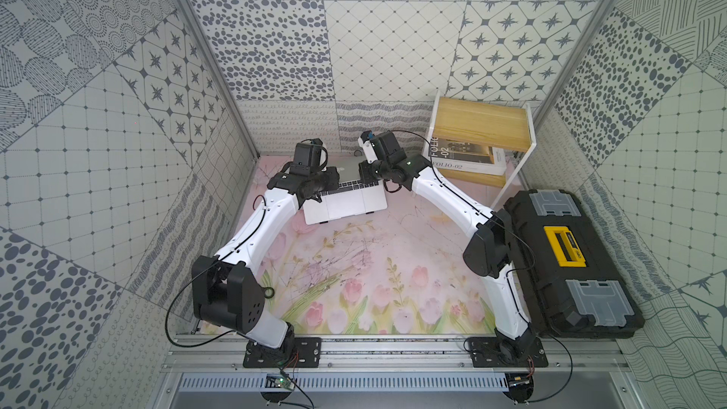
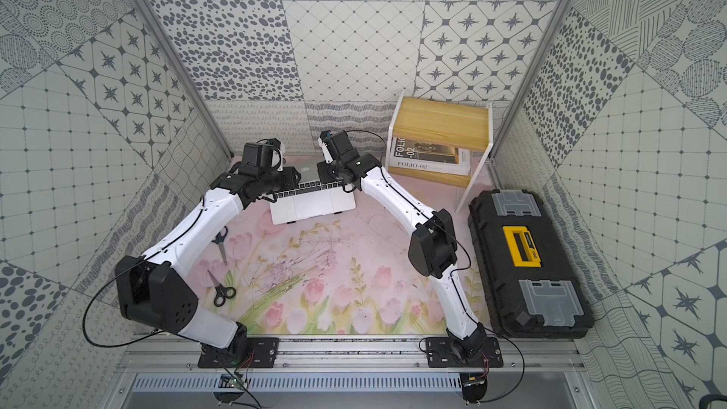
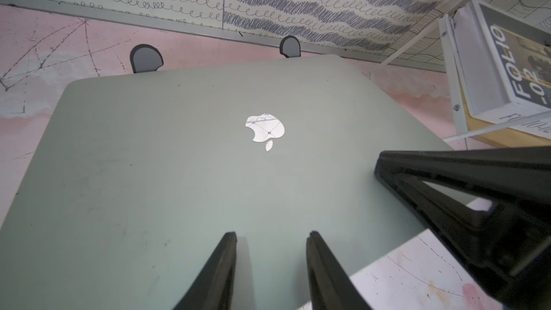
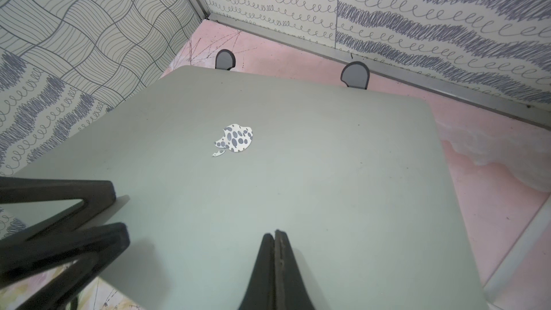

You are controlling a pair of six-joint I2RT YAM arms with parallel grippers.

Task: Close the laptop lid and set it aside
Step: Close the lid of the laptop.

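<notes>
Far right on the bench: a white-framed wooden shelf with FOLIO-02 books lying flat on its lower board. Just in front, along the right edge: a black toolbox, shut, with a yellow handle and two grey lidded compartments, contents hidden. Broad floral surface open between the arm bases and the laptop. Two pairs of scissors near the left arm in a top view. Laptop at the far middle, close to the rear wall, a strip of pink surface between it and the shelf. Silver palm rest, large trackpad and a band of black keys showing in both top views. Laptop lid tilted over the keys, screen side hidden. Matte grey shell with faint scuffs and a mirror-like logo reflecting the wall patterns. Two dark rounded tabs poking up past the lid's far edge. Left hand released, fingers apart with nothing between, tips at the lid's outer shell. Right hand clenched, fingers pressed together on nothing, tips against the same shell, beside the left.
</notes>
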